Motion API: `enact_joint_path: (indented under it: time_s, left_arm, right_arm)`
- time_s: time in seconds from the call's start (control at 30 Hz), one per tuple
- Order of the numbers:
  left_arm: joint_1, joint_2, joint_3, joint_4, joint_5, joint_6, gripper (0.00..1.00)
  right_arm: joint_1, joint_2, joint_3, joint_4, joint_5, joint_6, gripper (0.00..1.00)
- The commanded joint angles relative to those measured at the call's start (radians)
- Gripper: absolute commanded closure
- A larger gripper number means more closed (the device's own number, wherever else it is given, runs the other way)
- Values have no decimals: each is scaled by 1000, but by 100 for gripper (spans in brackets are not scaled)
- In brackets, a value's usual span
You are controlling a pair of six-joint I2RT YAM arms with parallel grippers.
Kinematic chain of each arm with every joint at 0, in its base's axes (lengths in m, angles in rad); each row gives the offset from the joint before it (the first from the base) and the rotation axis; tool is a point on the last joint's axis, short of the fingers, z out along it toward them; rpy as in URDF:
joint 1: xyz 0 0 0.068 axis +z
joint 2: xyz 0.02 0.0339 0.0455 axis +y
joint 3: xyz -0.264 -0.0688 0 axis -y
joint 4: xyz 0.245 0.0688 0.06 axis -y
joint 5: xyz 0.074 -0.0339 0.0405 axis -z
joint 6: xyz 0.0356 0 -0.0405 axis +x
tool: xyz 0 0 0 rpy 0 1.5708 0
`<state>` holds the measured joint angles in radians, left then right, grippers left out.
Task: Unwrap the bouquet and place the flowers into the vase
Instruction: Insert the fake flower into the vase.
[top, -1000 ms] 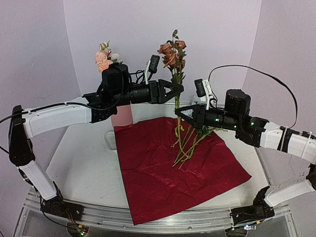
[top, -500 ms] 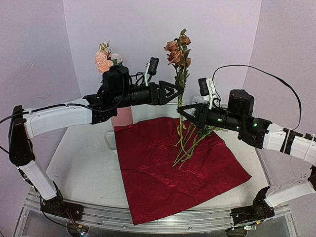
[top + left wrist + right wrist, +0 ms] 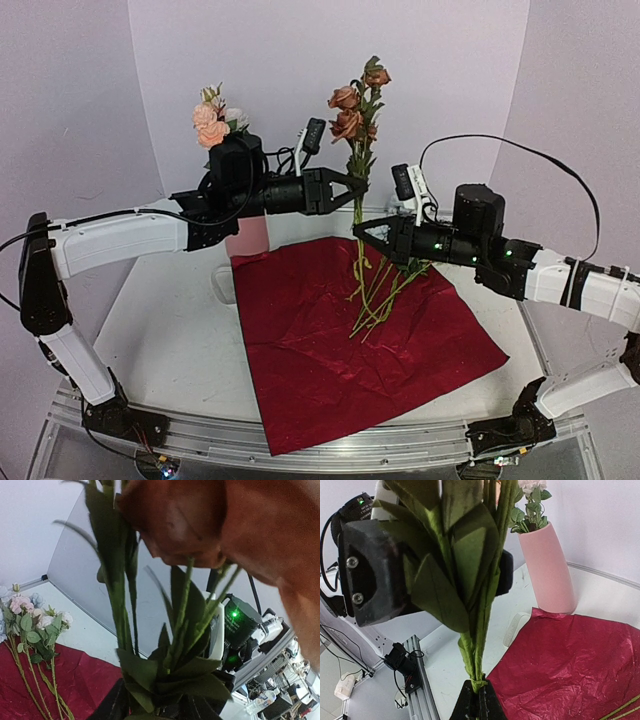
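Observation:
A sprig of rust-orange flowers (image 3: 350,108) stands upright above the table. My right gripper (image 3: 361,228) is shut on its lower stem (image 3: 479,675). My left gripper (image 3: 356,188) is open around the leafy stem just above; its black fingers (image 3: 370,575) flank the leaves (image 3: 165,680). The bouquet is undone. Its dark red paper (image 3: 350,350) lies spread flat, with several loose flowers (image 3: 385,290) on its far right part. The salmon-pink vase (image 3: 250,238) stands behind my left arm with peach and white blooms (image 3: 212,118) in it; the right wrist view shows the vase (image 3: 547,570) too.
A pale ribbon strip (image 3: 222,285) lies on the white table left of the paper. Purple walls close in the back and sides. The metal rail (image 3: 300,440) with both arm bases runs along the near edge.
The left gripper's fingers are still spread around the sprig, as they were half a second ago. The right gripper and sprig have shifted slightly left.

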<state>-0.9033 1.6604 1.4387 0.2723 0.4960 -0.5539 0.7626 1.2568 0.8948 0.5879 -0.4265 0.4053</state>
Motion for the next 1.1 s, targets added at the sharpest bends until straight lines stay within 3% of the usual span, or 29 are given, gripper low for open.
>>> enact_joint_path:
  time_s: [0.0, 0.13, 0.23, 0.47, 0.67, 1.07]
  left_arm:
    - [-2, -27, 23, 45, 3, 14, 80]
    - [-2, -54, -17, 44, -40, 70, 95]
    - [0, -111, -74, 44, -143, 148, 98]
    - [0, -251, -205, 41, -505, 429, 98]
    - [19, -256, -99, 42, -857, 706, 96]
    - [197, -93, 203, 51, -805, 812, 100]
  right_arm:
    - [4, 4, 46, 50, -11, 7, 87]
    - [4, -5, 36, 47, 25, 11, 36]
    - [4, -23, 17, 46, 62, 3, 19]
    - [4, -55, -17, 35, 174, -3, 12]
    - [4, -75, -39, 33, 206, -19, 12]
    - [4, -142, -84, 32, 226, -27, 12]
